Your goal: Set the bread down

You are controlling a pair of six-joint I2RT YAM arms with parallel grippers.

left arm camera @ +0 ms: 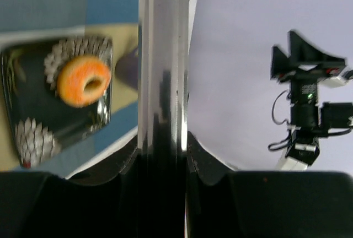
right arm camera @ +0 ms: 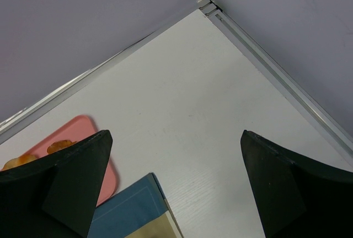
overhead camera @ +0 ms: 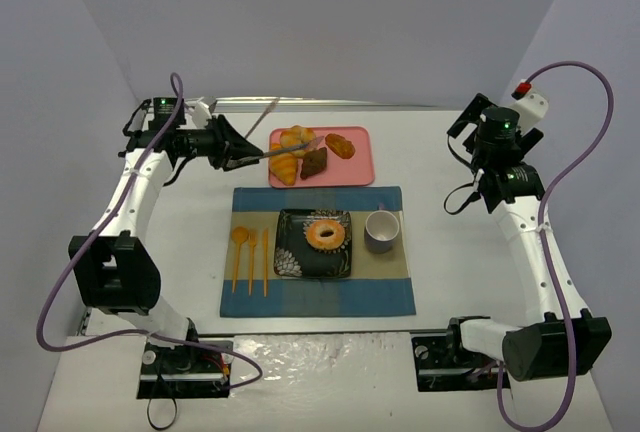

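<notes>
The left gripper [left arm camera: 162, 155] is clamped on the handle end of a pair of metal tongs [left arm camera: 162, 56], its black fingers pressing the steel from both sides. Seen from above, the tongs reach rightward from the far-left part of the white table [overhead camera: 450, 252] with their two blades spread apart. One blade points up toward the far wall. The other ends over the pink tray [overhead camera: 352, 174], between the croissant [overhead camera: 285, 167] and the small oval roll [overhead camera: 340, 145] (whether it touches either one I cannot tell). A dark brown piece [overhead camera: 314, 162] lies on the tray on the near side of those two.

The right gripper [right arm camera: 175, 139] hangs with its jaws wide apart above the far-right part of the table. Its own camera shows bare tabletop and a corner of the placemat between the fingers, with a corner of the tray off to the left.

The bread [overhead camera: 313, 236], a ring-shaped bun with an orange crust, lies flat on the dark square plate [overhead camera: 338, 265], a little right and far of the plate's middle, and apart from both grippers. The plate sits in the centre of the blue-and-beige placemat [overhead camera: 300, 300], which lies on the near side of the tray. A cup [overhead camera: 381, 230] stands on the mat just right of the plate. Three orange utensils [overhead camera: 250, 252] lie side by side just left of the plate.
</notes>
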